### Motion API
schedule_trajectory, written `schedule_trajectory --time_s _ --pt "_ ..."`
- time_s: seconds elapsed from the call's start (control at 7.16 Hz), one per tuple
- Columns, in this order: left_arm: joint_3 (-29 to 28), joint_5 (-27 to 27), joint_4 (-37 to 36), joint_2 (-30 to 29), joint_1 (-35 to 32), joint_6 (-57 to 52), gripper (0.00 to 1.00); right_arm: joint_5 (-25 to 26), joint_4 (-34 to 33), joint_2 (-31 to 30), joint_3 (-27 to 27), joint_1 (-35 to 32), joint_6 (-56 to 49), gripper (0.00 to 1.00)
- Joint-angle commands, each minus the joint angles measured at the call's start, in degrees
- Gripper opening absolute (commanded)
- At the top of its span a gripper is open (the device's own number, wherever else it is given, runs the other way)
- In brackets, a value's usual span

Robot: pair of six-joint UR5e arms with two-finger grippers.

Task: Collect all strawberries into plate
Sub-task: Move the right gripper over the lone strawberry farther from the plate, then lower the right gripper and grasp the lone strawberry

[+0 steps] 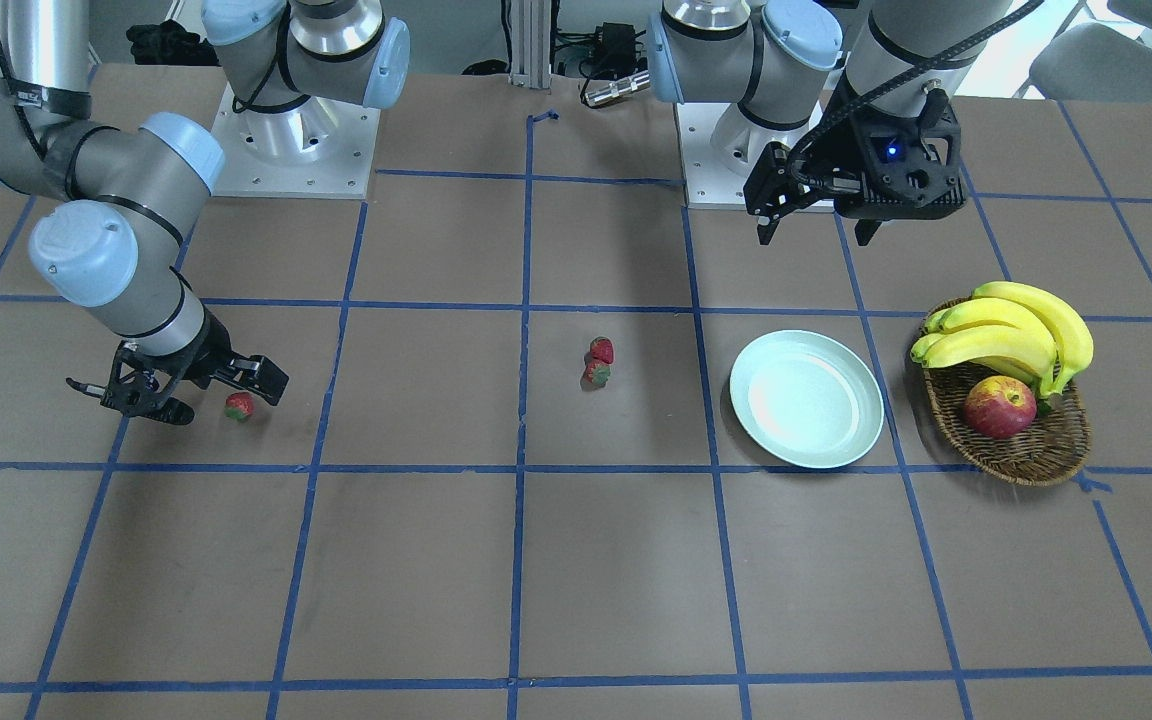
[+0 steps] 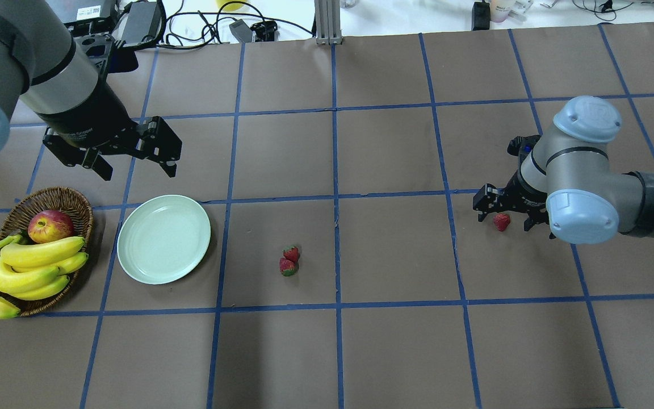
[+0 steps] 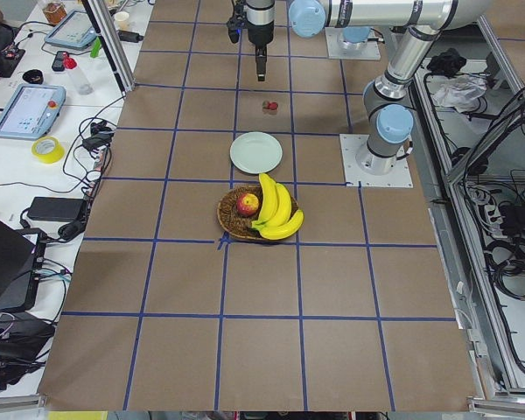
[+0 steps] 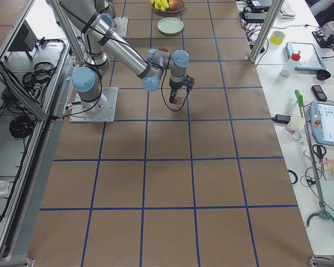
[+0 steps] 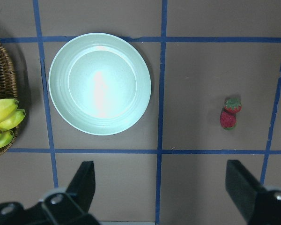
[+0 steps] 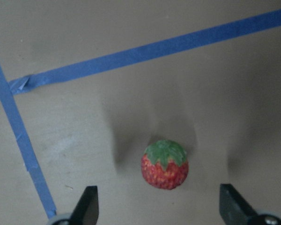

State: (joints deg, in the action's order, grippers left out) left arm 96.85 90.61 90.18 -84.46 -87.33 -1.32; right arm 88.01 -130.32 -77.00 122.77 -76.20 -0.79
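One strawberry (image 2: 502,221) lies on the table on my right side; it also shows in the front view (image 1: 239,406) and the right wrist view (image 6: 165,164). My right gripper (image 2: 504,218) is open and low over the table, with one finger on either side of this strawberry and not touching it. Two more strawberries (image 2: 289,260) lie touching each other mid-table. The pale mint plate (image 2: 163,238) is empty. My left gripper (image 2: 137,169) is open and empty, held high beyond the plate.
A brown wicker basket (image 2: 77,204) left of the plate holds a bunch of bananas (image 2: 20,272) and a red-yellow apple (image 2: 50,225). Blue tape lines grid the brown table. The arm bases (image 1: 296,150) stand at the robot's edge.
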Motion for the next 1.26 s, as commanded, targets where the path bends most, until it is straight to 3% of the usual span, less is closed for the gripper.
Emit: schedule_trajectory --time_s 0.0,0.14,0.56,0.84,0.98,1.12 --pt "0.0 0.0 0.0 0.0 0.0 0.0 1.0 0.0 -1.7 0.4 0.1 0.0 -4.7 0.85" --pt "0.0 0.0 0.0 0.0 0.0 0.0 1.0 -0.1 -3.4 1.3 0.0 0.0 -6.5 0.85" --pt "0.0 0.0 0.1 0.0 0.0 0.0 1.0 -0.6 -4.1 1.8 0.2 0.0 -8.0 0.7" --pt "0.1 0.0 0.1 0.0 0.0 0.0 1.0 0.3 -4.0 1.8 0.2 0.0 -9.3 0.43" --pt "0.0 -0.1 0.0 0.0 0.0 0.0 1.0 0.4 -3.7 1.8 0.2 0.0 -9.7 0.25" --pt "0.0 0.0 0.0 0.0 0.0 0.0 1.0 0.4 -3.7 1.7 0.1 0.0 -9.7 0.15"
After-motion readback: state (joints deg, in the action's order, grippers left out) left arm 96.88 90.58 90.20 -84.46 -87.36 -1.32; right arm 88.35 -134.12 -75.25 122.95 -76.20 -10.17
